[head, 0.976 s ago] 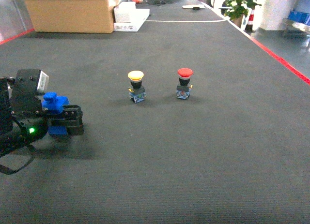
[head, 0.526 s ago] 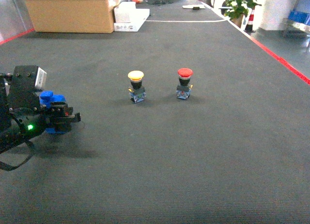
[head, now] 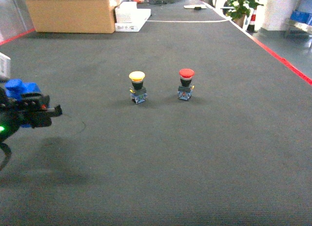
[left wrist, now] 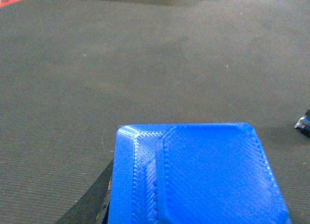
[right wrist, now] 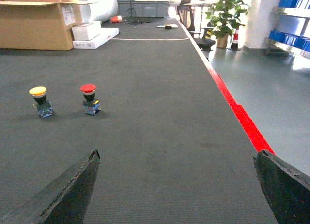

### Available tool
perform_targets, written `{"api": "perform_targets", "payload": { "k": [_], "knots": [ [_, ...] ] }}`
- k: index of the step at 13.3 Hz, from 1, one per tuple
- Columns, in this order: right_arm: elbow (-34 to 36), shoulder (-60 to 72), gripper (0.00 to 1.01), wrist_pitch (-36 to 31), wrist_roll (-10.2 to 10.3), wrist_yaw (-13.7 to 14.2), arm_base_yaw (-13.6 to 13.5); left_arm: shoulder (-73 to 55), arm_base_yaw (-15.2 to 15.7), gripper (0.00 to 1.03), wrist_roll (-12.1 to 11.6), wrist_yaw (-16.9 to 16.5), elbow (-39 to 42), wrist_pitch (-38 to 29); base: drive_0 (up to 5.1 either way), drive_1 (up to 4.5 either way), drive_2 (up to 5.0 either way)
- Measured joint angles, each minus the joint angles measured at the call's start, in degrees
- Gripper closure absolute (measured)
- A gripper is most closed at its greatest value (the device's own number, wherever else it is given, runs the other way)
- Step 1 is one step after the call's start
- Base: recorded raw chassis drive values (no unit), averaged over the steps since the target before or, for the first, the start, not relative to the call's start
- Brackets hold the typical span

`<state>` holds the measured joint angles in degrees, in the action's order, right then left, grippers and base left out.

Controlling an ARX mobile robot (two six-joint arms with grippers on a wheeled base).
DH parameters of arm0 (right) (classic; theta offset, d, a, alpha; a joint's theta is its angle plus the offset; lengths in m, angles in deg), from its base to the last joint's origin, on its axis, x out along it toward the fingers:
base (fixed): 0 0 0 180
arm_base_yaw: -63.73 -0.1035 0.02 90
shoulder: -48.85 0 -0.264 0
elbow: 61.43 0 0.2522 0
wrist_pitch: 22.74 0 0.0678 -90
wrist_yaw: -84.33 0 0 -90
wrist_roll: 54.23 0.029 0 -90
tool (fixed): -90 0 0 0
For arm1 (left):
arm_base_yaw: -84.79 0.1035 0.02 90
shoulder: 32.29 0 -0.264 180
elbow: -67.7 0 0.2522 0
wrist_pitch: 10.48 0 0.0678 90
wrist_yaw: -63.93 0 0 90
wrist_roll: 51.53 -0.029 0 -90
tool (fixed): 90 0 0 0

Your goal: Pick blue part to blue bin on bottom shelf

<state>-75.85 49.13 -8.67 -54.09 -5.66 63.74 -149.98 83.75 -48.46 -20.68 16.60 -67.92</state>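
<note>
The blue part (head: 19, 88) is a blocky 3D-printed piece, raised above the dark mat at the far left of the head view. My left gripper (head: 46, 111) is shut on it. In the left wrist view the blue part (left wrist: 198, 178) fills the lower frame, and one dark finger (left wrist: 89, 207) shows beside it. My right gripper (right wrist: 177, 156) is open over bare mat with nothing between its fingers. Blue bins (right wrist: 289, 36) sit on a steel rack far off to the right. I cannot tell which level is the bottom shelf.
A yellow push-button (head: 137, 87) and a red push-button (head: 185, 83) stand mid-mat. A cardboard box (head: 68, 11) and white boxes (head: 130, 16) lie at the back left. A red line (head: 282, 62) edges the mat on the right, with a potted plant (head: 239, 4) beyond it.
My left gripper has moved left and upward with the blue part in it, lifting it off the mat. The buttons have not moved.
</note>
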Motion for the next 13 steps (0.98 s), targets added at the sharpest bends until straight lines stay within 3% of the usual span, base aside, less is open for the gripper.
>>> {"api": "perform_targets", "payload": {
  "k": [3, 5, 8, 11, 13],
  "knots": [
    [0.0, 0.0, 0.03, -0.02, 0.0, 0.0, 0.0, 18.14, -1.01, 0.59, 1.03, 2.34, 10.03, 2.67, 0.0, 0.0, 0.0],
    [0.0, 0.0, 0.03, -0.07, 0.0, 0.0, 0.0, 30.95, -4.57, 0.59, 1.6, 4.33, 18.12, 6.38, 0.0, 0.0, 0.0],
    [0.0, 0.0, 0.03, -0.02, 0.0, 0.0, 0.0, 48.59, -8.31, 0.59, 2.78, 10.29, 28.24, 12.09, 0.0, 0.0, 0.0],
    [0.0, 0.0, 0.03, -0.02, 0.0, 0.0, 0.0, 65.29, -9.01, 0.59, 3.1, 13.35, 31.43, 21.86, 0.0, 0.0, 0.0],
    [0.0, 0.0, 0.03, -0.02, 0.0, 0.0, 0.0, 70.71, -11.45, 0.59, 3.08, 15.87, 32.0, 24.87, 0.0, 0.0, 0.0]
  ]
}}
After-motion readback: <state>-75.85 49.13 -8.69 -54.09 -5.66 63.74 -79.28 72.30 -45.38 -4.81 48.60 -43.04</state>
